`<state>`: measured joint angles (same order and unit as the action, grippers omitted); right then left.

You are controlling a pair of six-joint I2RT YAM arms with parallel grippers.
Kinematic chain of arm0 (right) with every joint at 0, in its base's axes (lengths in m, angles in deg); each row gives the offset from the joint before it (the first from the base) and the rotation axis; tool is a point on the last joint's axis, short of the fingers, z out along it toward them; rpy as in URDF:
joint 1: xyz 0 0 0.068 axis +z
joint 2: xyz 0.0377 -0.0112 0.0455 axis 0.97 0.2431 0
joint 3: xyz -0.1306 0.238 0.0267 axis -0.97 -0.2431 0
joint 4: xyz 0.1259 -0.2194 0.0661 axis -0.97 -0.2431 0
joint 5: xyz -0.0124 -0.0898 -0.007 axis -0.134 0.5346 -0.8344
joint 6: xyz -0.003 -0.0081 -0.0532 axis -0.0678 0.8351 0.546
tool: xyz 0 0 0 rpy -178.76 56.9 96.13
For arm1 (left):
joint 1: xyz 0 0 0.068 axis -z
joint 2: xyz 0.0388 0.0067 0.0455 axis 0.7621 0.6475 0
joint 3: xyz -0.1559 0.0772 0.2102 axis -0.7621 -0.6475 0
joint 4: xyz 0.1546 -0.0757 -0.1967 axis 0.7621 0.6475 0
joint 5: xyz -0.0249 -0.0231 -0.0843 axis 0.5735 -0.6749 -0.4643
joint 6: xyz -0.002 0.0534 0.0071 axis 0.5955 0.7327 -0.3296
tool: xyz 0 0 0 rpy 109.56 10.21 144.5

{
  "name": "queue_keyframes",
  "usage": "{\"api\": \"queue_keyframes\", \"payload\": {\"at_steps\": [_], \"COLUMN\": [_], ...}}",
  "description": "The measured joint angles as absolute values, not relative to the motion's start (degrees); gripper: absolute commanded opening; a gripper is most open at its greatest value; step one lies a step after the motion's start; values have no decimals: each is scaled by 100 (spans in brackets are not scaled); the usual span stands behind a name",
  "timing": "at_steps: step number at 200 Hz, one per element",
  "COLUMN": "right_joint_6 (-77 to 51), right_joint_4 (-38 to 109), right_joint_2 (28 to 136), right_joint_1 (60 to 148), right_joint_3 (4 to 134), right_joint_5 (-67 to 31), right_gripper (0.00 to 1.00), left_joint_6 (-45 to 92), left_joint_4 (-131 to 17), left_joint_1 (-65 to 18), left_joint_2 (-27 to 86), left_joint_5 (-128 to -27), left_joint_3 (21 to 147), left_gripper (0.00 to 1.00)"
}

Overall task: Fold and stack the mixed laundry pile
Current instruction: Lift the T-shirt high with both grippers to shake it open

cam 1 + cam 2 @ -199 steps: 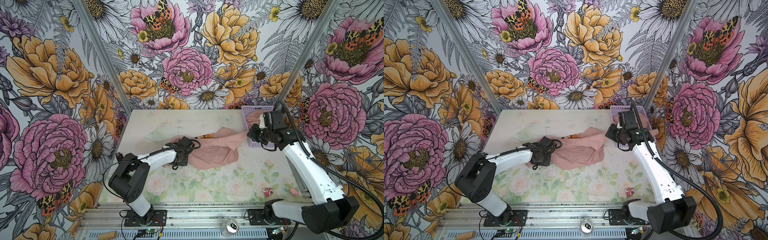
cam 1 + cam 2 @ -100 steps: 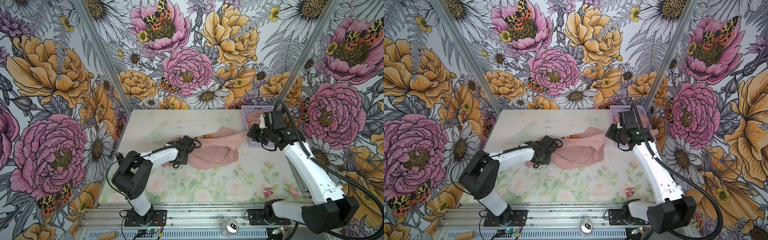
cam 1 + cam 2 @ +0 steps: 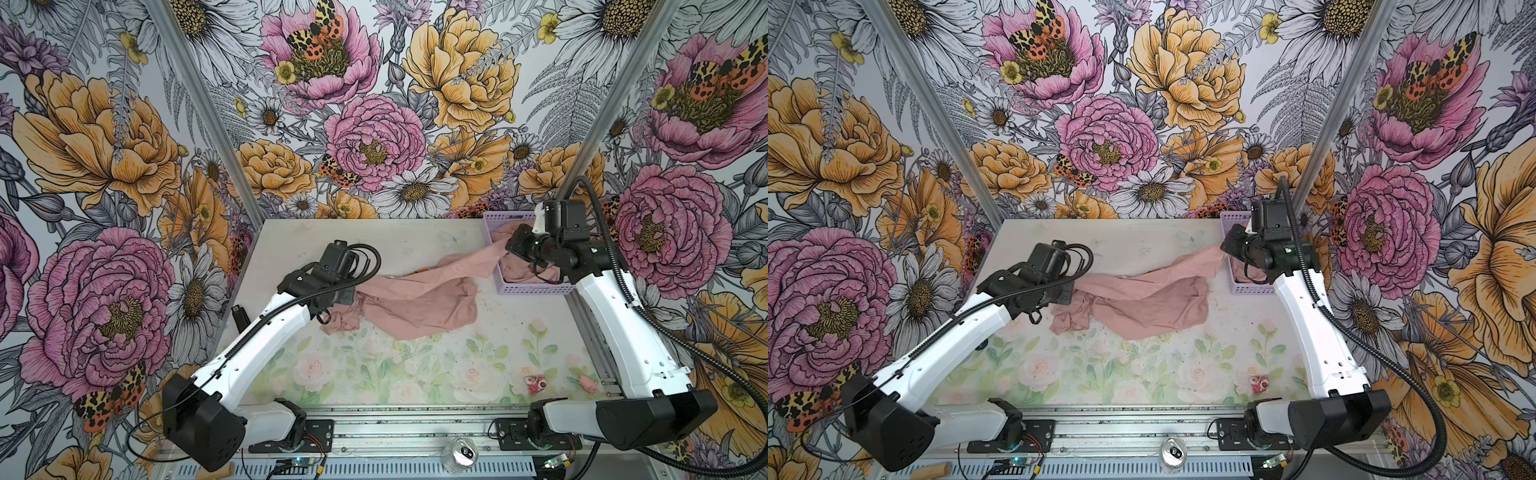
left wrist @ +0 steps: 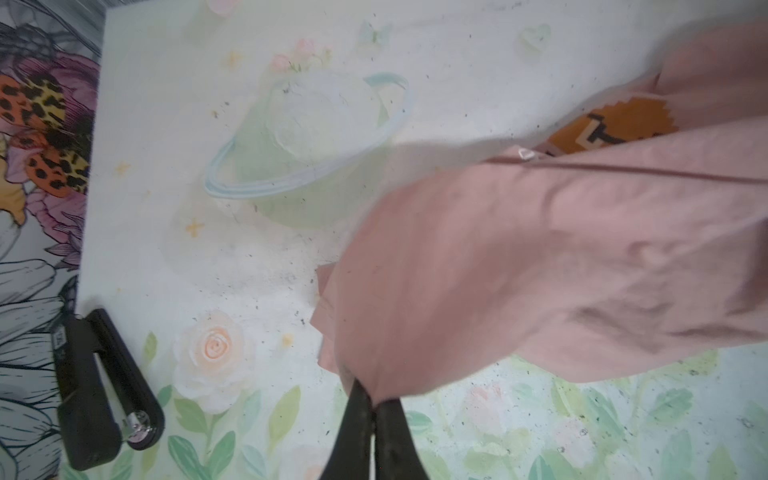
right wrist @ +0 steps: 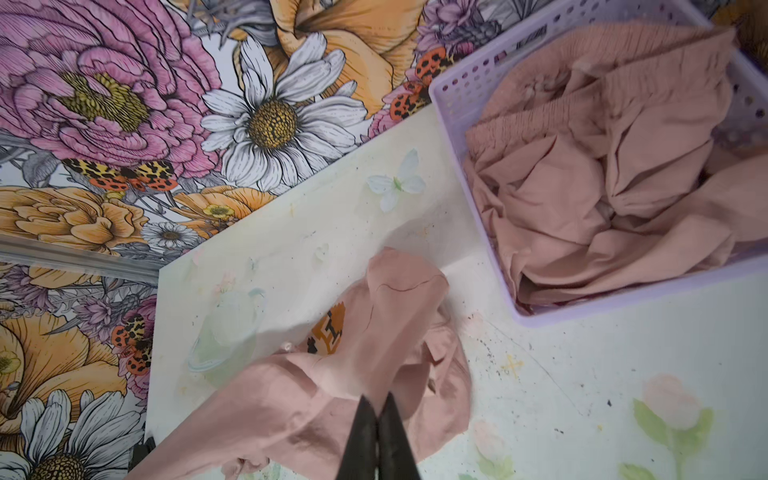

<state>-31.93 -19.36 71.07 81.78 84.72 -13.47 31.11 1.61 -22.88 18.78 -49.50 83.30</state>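
The site is probably a robotics lab cell: floral-printed wall panels (image 3: pixel 374 137) on aluminium posts (image 3: pixel 202 104) enclose a tabletop (image 3: pixel 415 374) fronted by a base rail (image 3: pixel 415 424).

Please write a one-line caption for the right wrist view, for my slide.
Right claw shut on the pink T-shirt; another pink garment lies in the lavender basket.

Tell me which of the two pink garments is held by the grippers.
The pink T-shirt with the orange print: left gripper and right gripper pinch it. The other garment lies crumpled in the lavender basket.
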Motion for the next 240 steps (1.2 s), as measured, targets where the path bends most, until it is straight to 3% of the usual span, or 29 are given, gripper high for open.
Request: {"api": "queue_keyframes", "payload": {"at_steps": [74, 147, 195, 240], "right_joint_6": [-2699, -2441, -2342, -2248], "right_joint_4": [-1925, -1856, -1534, -1224], "right_joint_2": [7535, 8139, 7931, 8274], "right_joint_1": [7951, 7933, 7933, 7933], "right_joint_3": [11170, 14361, 14680, 14557], "right_joint_5": [-1150, -1152, -1060, -1067], "right_gripper": [0, 0, 0, 0], "left_joint_6": [4549, 5795, 6344, 6186], "left_joint_4": [323, -1098, -1987, -2361], "left_joint_1": [-2979, -3007, -3184, -3995], "left_joint_2": [1874, 1769, 1502, 1609], "left_joint_5": [-4760, -4500, -4519, -4948], "left_joint_3": [10701, 11923, 11930, 11626], "left_gripper": [0, 0, 0, 0]}}
